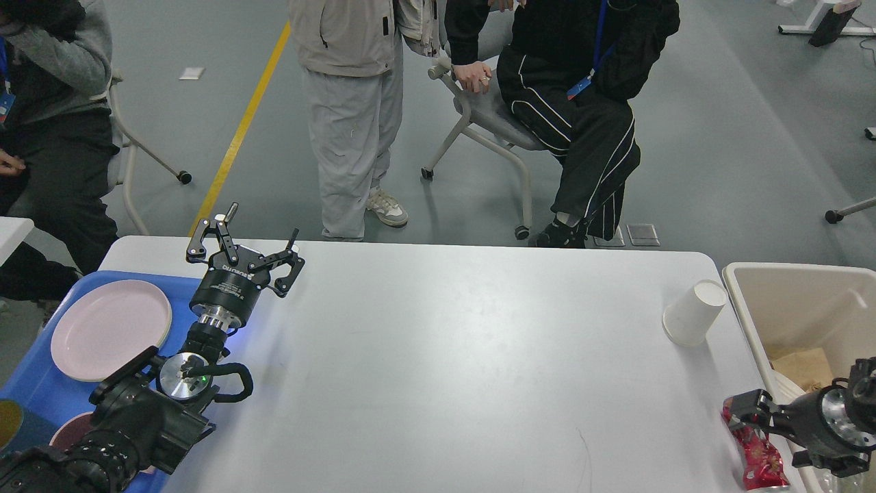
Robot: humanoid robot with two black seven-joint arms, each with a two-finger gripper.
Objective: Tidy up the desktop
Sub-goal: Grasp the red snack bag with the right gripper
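A large white rectangular table [438,356] with rounded corners and a smooth, slightly glossy top fills the lower half of the head view. It lies directly below and between the robot's two black arms.

The left gripper [248,250] rises from the lower left and hangs over the table's far left corner, its two fingers spread wide apart and holding nothing. Just beside it, at the table's left end, lies a blue plastic tray [41,390]. A round pale pink plate [111,329] lies in the tray, and the edge of a second, darker pink dish [68,431] shows partly hidden behind the arm.

The right gripper [746,414] enters from the lower right edge, low over the table's near right corner. Its fingers are open above a crumpled red patterned drink can [759,459] that lies at that corner.

A white paper cup [692,313] stands upside down on the table near its far right end, well apart from both grippers. Just beside the table's right end is a beige rectangular plastic bin [787,301] with some brown paper inside.

Beyond the table is a grey floor with a yellow line [239,133]. One person stands there in light grey trousers [349,130], another sits on a grey wheeled chair [479,120], and a third sits at the far left.
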